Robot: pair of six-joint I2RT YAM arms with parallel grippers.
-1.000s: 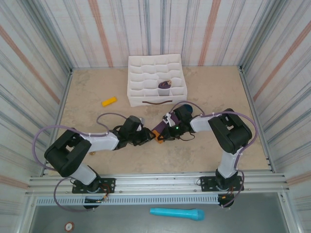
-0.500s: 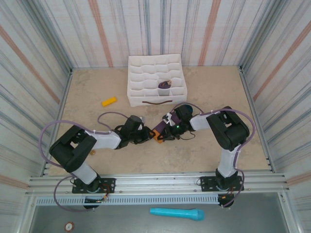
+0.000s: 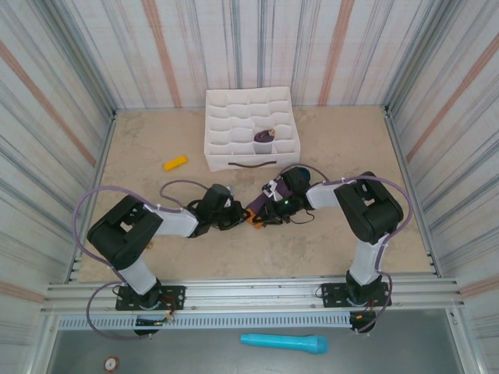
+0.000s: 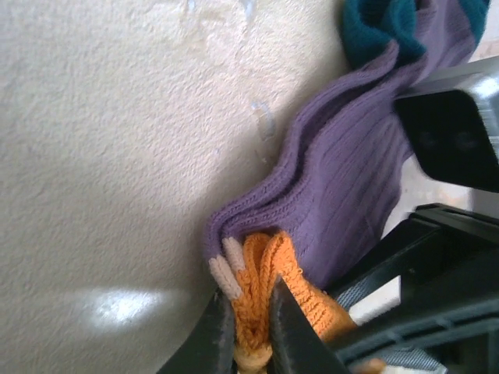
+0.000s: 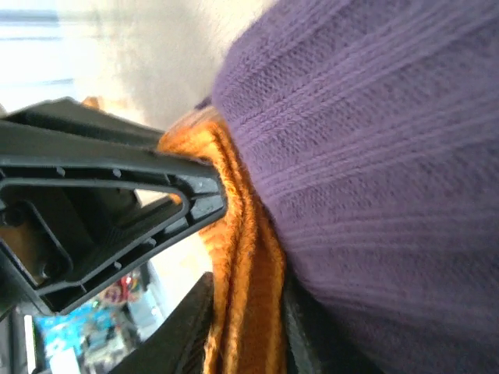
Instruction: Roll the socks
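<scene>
The socks (image 3: 263, 204) lie on the table between my two grippers as a purple bundle with an orange cuff end and a teal toe. In the left wrist view the purple fabric (image 4: 351, 171) folds over the orange cuff, and my left gripper (image 4: 251, 327) is shut on that cuff. My left gripper (image 3: 236, 219) meets the right gripper (image 3: 262, 213) at the bundle. In the right wrist view the orange cuff runs between my right gripper's (image 5: 245, 327) fingers, touching both, with the purple socks (image 5: 374, 156) bulging above. The left gripper's black finger (image 5: 101, 195) sits right beside it.
A white divided box (image 3: 234, 117) stands behind the grippers, with a rolled purple sock (image 3: 264, 139) in one cell. A small yellow-orange marker (image 3: 175, 163) lies to the left of the box. Striped walls close in the table on three sides.
My left gripper has slid a little and closed on the orange cuff. The right gripper has stayed at the bundle, its jaws slightly looser on the cuff.
</scene>
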